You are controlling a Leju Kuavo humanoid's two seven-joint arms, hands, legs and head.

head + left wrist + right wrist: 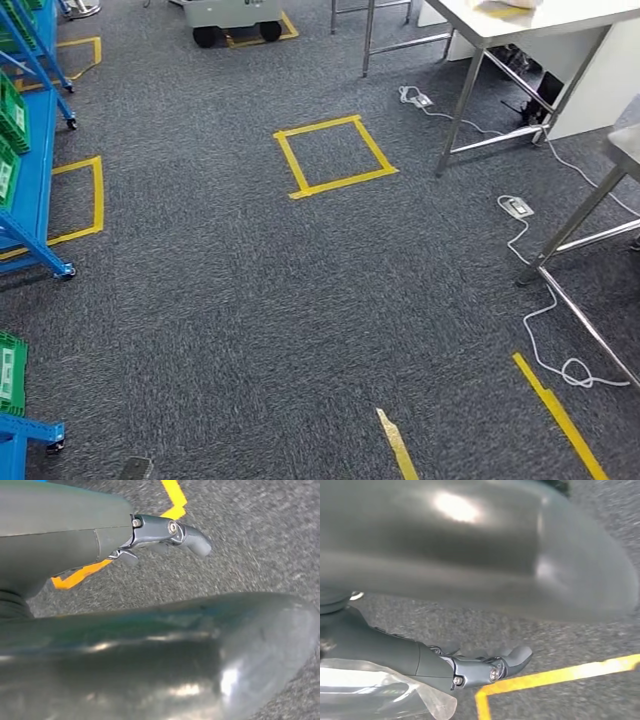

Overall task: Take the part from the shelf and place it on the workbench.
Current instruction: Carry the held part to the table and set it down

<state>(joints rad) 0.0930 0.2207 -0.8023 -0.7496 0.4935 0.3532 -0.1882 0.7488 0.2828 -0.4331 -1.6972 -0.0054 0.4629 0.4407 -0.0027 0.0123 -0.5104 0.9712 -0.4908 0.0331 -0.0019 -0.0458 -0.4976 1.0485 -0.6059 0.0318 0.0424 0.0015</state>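
My right hand (471, 667) hangs beside my body over the carpet, thumb stretched out straight. A clear plastic bag (376, 692) lies against its palm side and looks held; the fingers around it are hidden, and what is inside is too blurred to make out. My left hand (158, 532) also hangs low with its thumb straight and nothing in it. The blue shelf (34, 190) with green bins (11, 110) stands at the left of the head view. The white-topped workbench (528, 20) stands at the far right.
Yellow tape squares (336, 155) mark the grey carpet ahead. White cables and power strips (517, 208) trail by the steel table legs (460, 100) on the right. A second steel table (626, 145) juts in at the right edge. A wheeled cart (230, 15) stands at the back.
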